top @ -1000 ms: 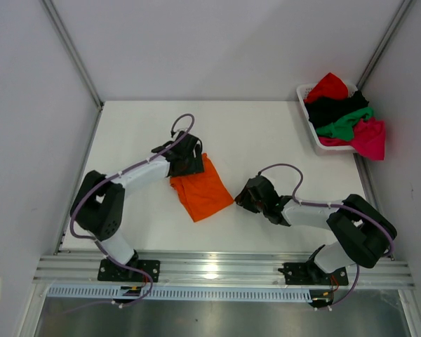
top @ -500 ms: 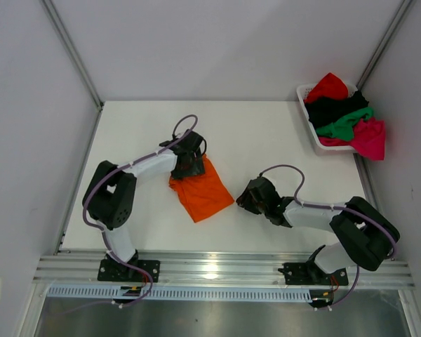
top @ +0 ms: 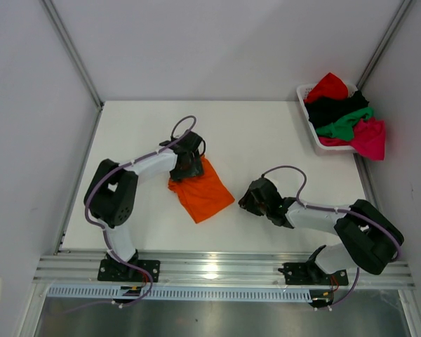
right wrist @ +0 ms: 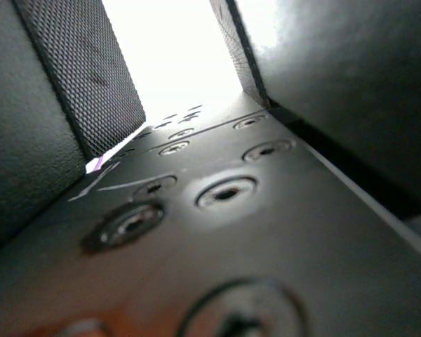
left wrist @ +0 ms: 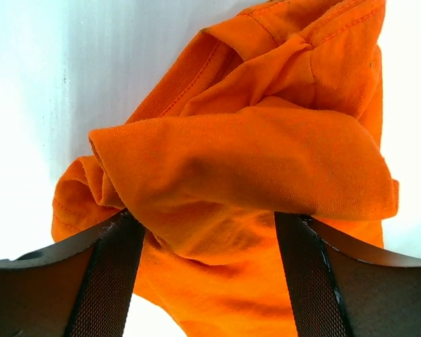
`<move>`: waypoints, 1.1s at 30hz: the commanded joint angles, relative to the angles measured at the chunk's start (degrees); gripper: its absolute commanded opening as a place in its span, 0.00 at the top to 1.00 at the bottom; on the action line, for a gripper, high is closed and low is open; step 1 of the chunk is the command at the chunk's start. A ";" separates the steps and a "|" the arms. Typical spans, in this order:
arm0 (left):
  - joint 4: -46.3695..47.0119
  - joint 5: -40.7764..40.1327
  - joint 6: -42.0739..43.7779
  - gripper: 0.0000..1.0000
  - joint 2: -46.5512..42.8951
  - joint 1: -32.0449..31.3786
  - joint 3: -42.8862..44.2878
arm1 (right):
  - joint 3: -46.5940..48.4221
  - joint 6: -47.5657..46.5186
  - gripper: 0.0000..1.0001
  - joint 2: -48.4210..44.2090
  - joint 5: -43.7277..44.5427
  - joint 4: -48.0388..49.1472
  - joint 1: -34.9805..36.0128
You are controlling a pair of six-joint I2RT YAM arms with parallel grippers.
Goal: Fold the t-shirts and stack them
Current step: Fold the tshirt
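Orange t-shirt point(top: 203, 193) lies rumpled on the tabletop point(top: 266, 140), toward 8 o'clock of centre. Left gripper point(top: 186, 170) at its 11 o'clock corner, jaws grasping a wide bunched fold. Right gripper point(top: 251, 199) just off its 3 o'clock edge, jaws parted, nothing between. Basket point(top: 316, 138) at 2 o'clock corner, heaped with red t-shirt point(top: 328, 86), black t-shirt point(top: 330, 109), green t-shirt point(top: 344, 127), magenta-pink t-shirt point(top: 370, 138).

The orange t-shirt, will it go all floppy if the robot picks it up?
Probably floppy: the orange t-shirt bunches in soft folds between the fingers of the left gripper. Likely light, since the cloth looks thin. Pushed, it would probably crumple, as its rumpled edge suggests.
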 commanded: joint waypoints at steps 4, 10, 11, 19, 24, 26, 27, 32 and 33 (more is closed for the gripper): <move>0.20 0.04 1.17 0.25 -3.64 0.86 -1.21 | -0.95 -0.79 0.58 -1.60 1.42 -2.84 -0.08; -0.15 -0.50 4.42 0.23 -15.42 0.78 -1.40 | -0.77 -0.87 0.58 -2.13 2.12 -3.19 -0.08; -0.59 -0.32 5.12 0.23 -16.48 0.77 -1.22 | -0.77 -1.05 0.58 -2.39 2.21 -3.45 0.00; -3.23 0.29 6.79 0.23 -27.28 0.69 -0.60 | -0.68 -2.54 0.57 -4.33 3.09 -3.38 0.44; 0.98 6.86 8.03 0.23 -35.02 0.69 -2.97 | -1.04 -8.41 0.57 -5.82 -0.33 6.99 1.85; 3.87 9.16 8.99 0.22 -39.14 0.69 -4.38 | 0.36 -10.44 0.57 -6.26 -2.61 10.06 1.94; 5.02 10.22 9.43 0.21 -40.47 0.69 -5.51 | 0.98 -11.59 0.57 -6.52 -3.23 10.60 2.02; 13.63 20.23 11.10 0.17 -48.37 0.77 -11.66 | 5.10 -17.65 0.57 -6.09 -7.10 15.16 2.11; 17.22 21.20 11.19 0.15 -48.83 0.86 -12.55 | 6.07 -18.18 0.57 -5.57 -7.89 15.26 2.11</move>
